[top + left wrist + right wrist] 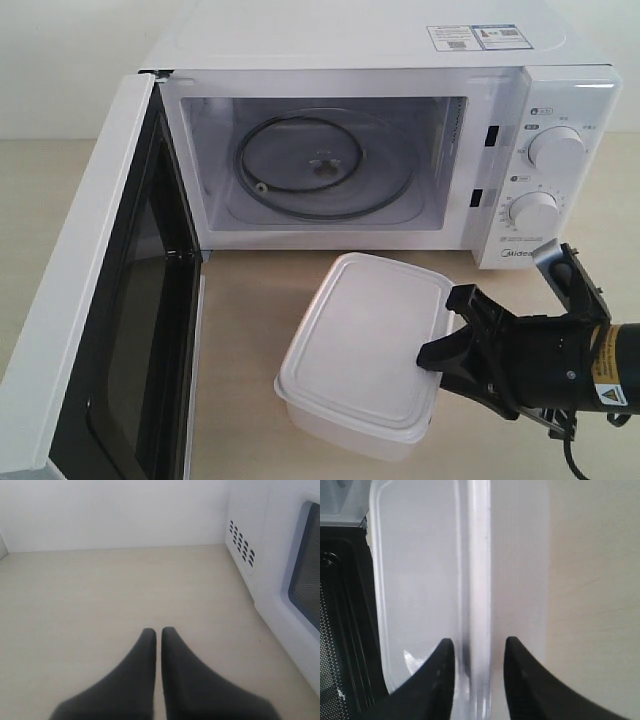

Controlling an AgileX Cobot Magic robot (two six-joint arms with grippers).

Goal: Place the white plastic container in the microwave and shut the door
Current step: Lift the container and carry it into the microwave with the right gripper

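Flanking the white plastic container (365, 340): open door (90, 330), right hand (447, 325), microwave (300, 40) behind.

Pale beige wood-grain tabletop (250, 300) meets a plain white wall (60, 60) along a straight rear edge. Lighting is soft and even, with only faint shadows on the surface.
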